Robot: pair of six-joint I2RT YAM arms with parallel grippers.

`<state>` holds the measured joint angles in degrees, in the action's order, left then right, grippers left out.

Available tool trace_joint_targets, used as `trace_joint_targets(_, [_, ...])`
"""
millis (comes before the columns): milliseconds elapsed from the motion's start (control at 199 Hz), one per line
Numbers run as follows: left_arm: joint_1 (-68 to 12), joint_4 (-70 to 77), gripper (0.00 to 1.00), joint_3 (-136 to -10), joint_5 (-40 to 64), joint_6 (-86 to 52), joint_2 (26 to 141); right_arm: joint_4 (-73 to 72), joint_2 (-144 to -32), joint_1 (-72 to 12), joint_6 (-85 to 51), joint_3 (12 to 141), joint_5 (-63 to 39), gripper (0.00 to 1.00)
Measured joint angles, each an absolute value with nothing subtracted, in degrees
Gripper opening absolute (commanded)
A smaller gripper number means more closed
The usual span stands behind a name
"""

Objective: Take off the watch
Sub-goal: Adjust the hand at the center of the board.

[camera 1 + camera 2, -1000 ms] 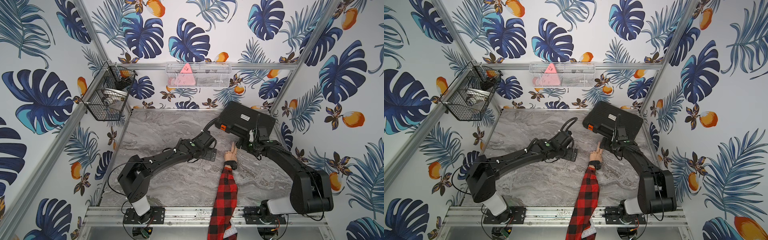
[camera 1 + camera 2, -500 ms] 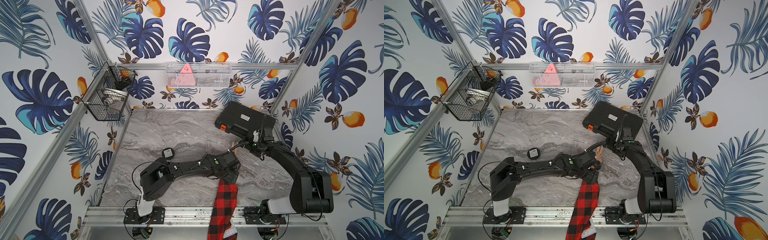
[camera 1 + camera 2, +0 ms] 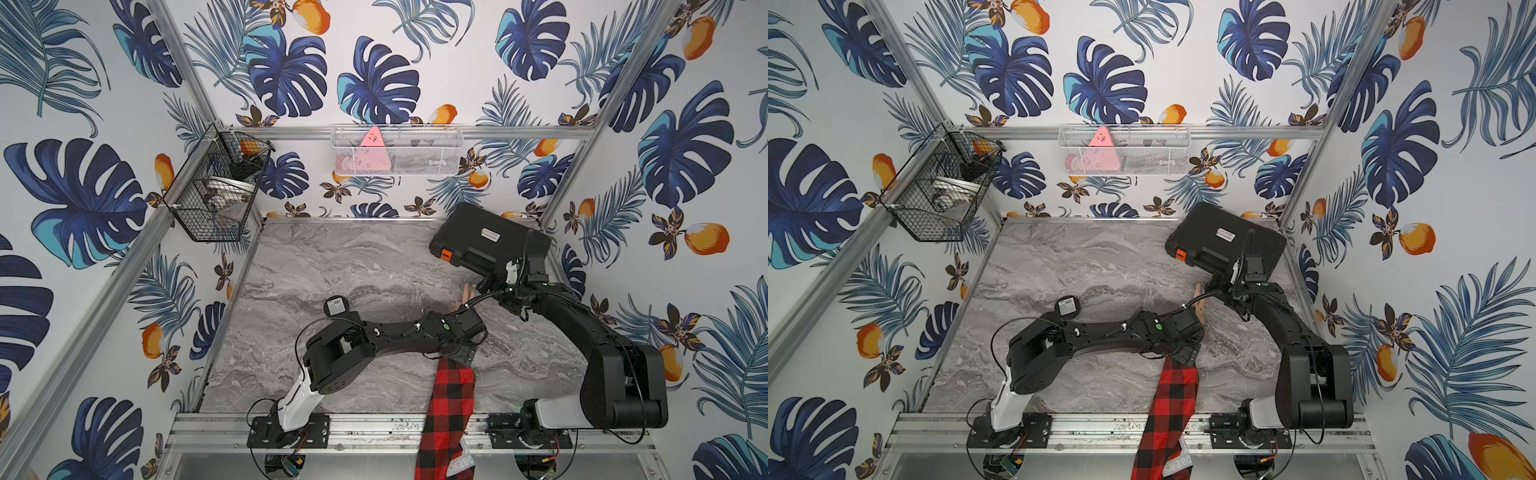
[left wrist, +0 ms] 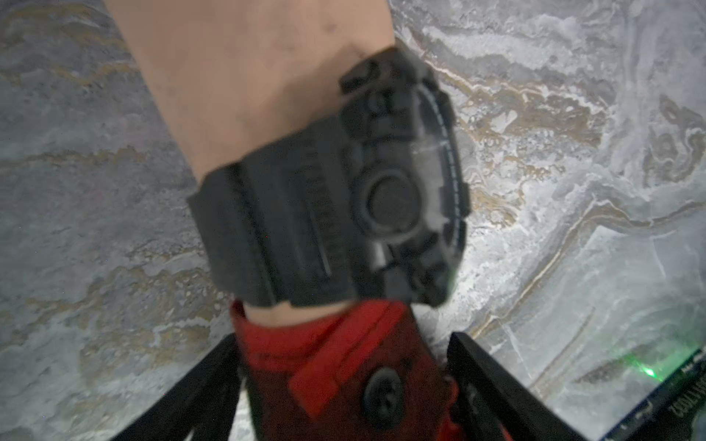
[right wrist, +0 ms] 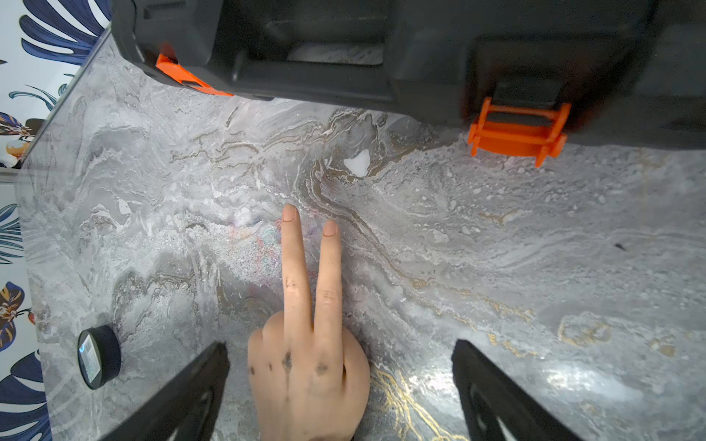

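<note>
Black watch (image 4: 382, 198) sits just ahead of your left claw (image 4: 342, 338), the nearer one, whose jaws stand apart astride the red cuff (image 4: 290, 343); its strap (image 4: 267, 229) runs across the wrist (image 4: 248, 95).

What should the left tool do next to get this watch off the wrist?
Probably ease the left tool along the arm until its fingers flank the watch. They are apart and straddle the red cuff, just short of the strap.
</note>
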<state>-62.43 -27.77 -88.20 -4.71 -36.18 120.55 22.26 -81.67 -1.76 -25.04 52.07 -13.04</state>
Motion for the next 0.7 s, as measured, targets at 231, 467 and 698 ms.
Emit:
trace_joint_targets(231, [-62.3, -23.1, 0.63, -84.0, -4.7, -35.9, 119.6, 22.3, -81.8, -1.8, -25.5, 52.1, -14.2, 0.93])
trace_joint_targets(467, [-61.2, -19.1, 0.42, -76.7, -2.9, -34.5, 114.7, 21.8, -79.4, -1.8, -29.0, 50.2, -18.5, 0.92])
trace_joint_targets(698, [-57.3, -12.5, 0.34, -67.8, 0.9, -34.7, 107.0, 20.7, -74.8, -1.8, -32.4, 48.0, -24.6, 0.92])
